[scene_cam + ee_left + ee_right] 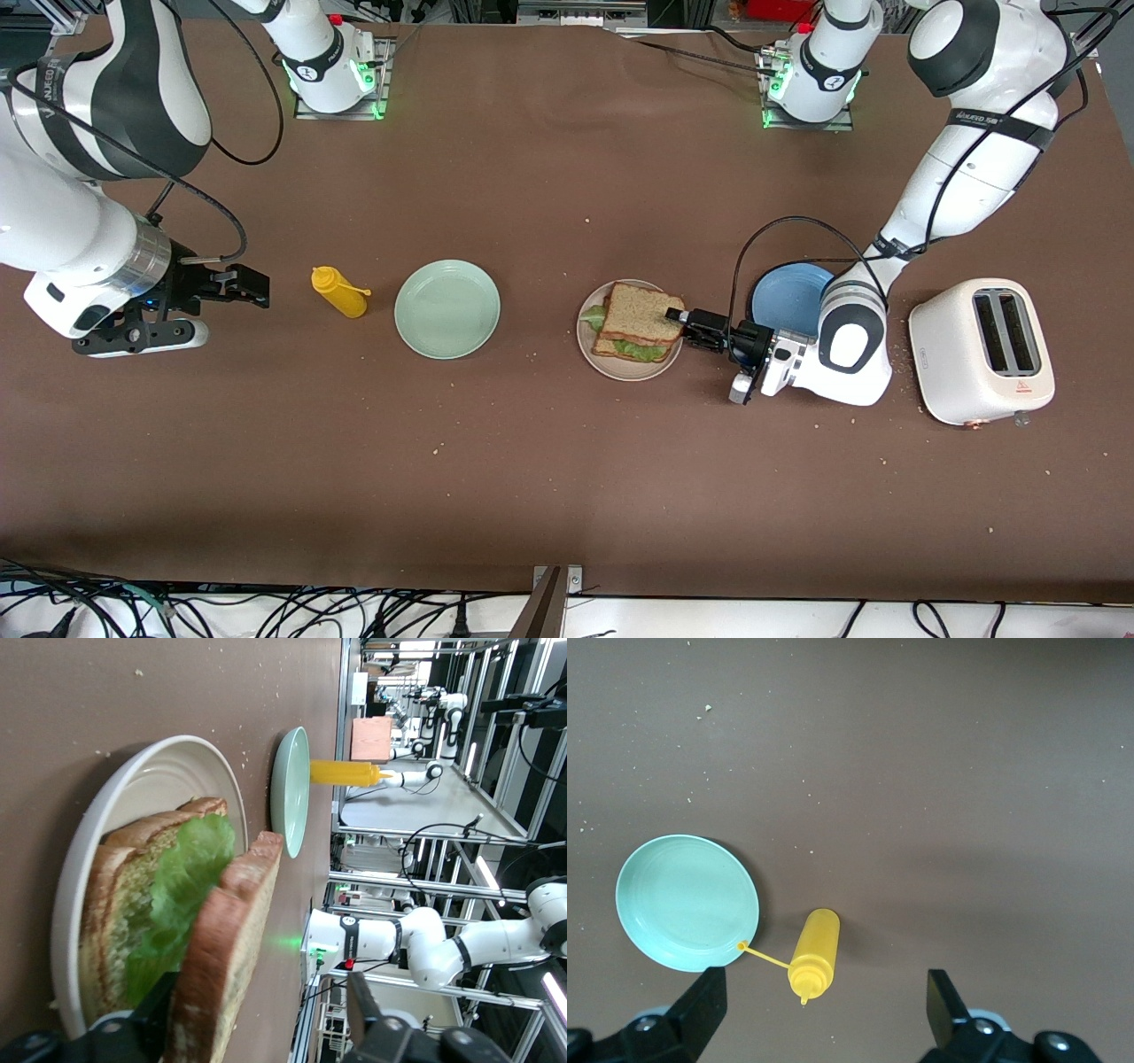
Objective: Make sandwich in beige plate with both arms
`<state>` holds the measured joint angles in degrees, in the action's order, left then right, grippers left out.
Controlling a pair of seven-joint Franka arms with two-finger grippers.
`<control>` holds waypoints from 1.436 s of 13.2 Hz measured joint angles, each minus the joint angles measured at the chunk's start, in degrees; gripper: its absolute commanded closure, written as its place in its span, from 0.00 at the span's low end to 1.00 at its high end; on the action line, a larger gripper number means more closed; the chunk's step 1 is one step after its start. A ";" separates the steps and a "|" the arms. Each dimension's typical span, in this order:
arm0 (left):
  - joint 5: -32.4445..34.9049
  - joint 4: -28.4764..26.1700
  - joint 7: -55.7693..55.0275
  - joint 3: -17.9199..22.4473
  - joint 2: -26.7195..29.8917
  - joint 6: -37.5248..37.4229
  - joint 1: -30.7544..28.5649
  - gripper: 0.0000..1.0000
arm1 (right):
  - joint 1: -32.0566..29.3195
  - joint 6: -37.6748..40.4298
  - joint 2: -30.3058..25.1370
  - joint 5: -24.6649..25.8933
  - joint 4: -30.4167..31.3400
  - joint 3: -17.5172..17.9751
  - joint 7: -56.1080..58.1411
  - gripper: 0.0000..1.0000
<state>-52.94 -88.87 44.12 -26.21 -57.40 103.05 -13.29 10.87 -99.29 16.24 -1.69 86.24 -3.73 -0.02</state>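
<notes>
While the sandwich (637, 322) lies stacked on the beige plate (586, 341), the left gripper (680, 322) is spread around the top slice's edge, gripping nothing. Bread seems light and crumbly; crusts should be pinched gently. The right gripper (254, 290) waits released near the yellow bottle (339, 291).
</notes>
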 measured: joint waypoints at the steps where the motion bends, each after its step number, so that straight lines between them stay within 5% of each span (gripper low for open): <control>1: 1.59 0.23 0.03 0.01 0.33 0.00 -0.46 0.00 | 0.00 0.01 0.00 0.00 0.00 0.00 0.00 0.00; 8: 15.82 0.95 -3.01 -0.02 8.49 -2.68 -2.43 0.00 | 0.00 0.03 0.02 0.00 0.01 0.00 0.00 0.00; 19: 42.10 2.48 -27.15 -0.14 31.05 -13.35 -2.87 0.00 | 0.00 0.06 0.05 0.00 0.06 0.00 0.00 0.00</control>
<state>-10.84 -86.39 16.97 -26.34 -26.36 89.70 -16.16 10.87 -99.23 16.29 -1.69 86.30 -3.73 -0.02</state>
